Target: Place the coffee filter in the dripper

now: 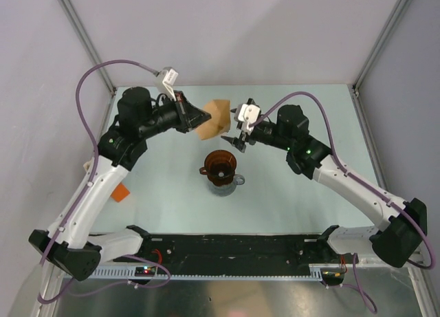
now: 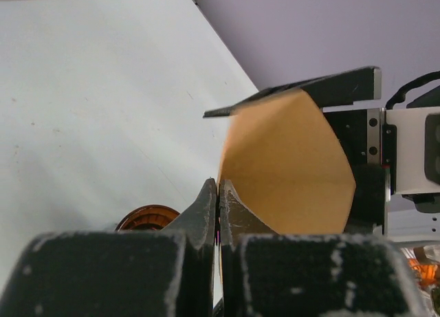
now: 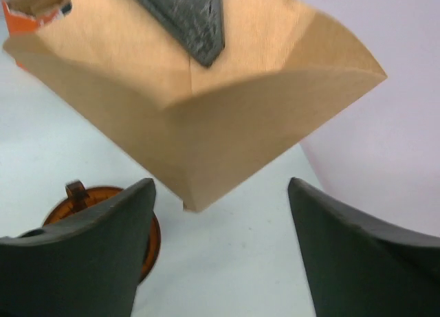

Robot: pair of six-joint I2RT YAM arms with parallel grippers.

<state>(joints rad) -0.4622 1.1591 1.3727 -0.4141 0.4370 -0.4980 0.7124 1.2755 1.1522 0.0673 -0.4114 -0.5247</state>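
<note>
Coffee filter [image 1: 214,119] first: it is up in the air, opened out into a tan paper cone, and the left hand [image 1: 201,117] has it. That hand's two fingers are pressed together on the paper's edge, and the left wrist view shows the sheet rising from the pinch between them [image 2: 218,193].

The right hand [image 1: 234,124] faces it from the other side with its fingers well apart. In the right wrist view the filter's lower point hangs just above the gap between them [image 3: 220,186]. I cannot tell whether either finger touches the paper.

Below and nearer the arm bases stands the dripper [image 1: 221,166], its reddish-brown cone upright with the rim open upward. It rests on a clear glass jug [image 1: 236,181] near the middle of the worktop [image 1: 302,200]. The filter is apart from the dripper, held above the worktop on its far side.

Off to the left, beside the left arm, a small orange box [image 1: 122,192] lies on the worktop.
</note>
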